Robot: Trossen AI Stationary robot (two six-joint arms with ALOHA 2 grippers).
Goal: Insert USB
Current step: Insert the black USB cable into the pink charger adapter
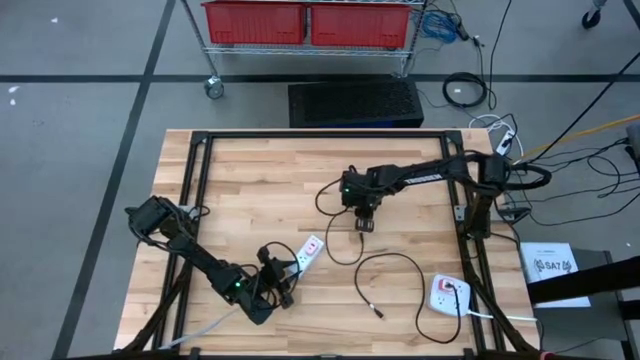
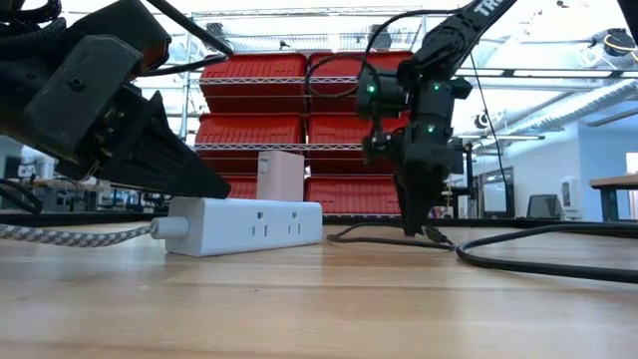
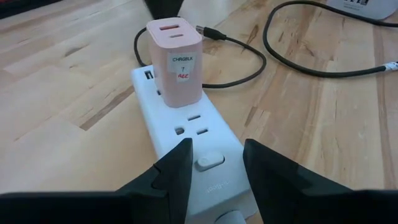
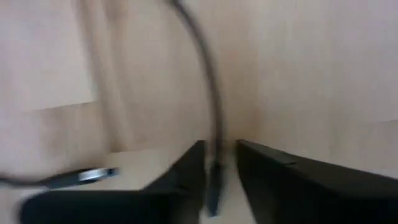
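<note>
The right gripper [image 1: 362,224] hangs low over the middle of the wooden table [image 1: 260,170], fingers pointing down and nipped around a black USB cable [image 4: 208,93]; its wrist view is smeared, so I cannot be sure, but the cord seems to sit right in the narrow gap between the two fingertips [image 4: 186,168], close to the wood. From the low camera that gripper [image 2: 419,227] reaches almost to the tabletop, where the cable [image 2: 538,261] trails off across the boards. In the overhead view another cable [image 1: 395,258] loops toward the near edge and ends in a loose plug [image 1: 378,313], lying near a second white outlet block [image 1: 447,293] by the right corner. The left gripper [image 1: 280,283] sits near the front edge, its fingers spread either side of the end of a white power strip [image 3: 196,146], seemingly without clamping it. A pink charger [image 3: 176,62] stands plugged upright in that strip, its two ports facing up, with the strip [image 1: 310,250] lying angled between the two arms.
</note>
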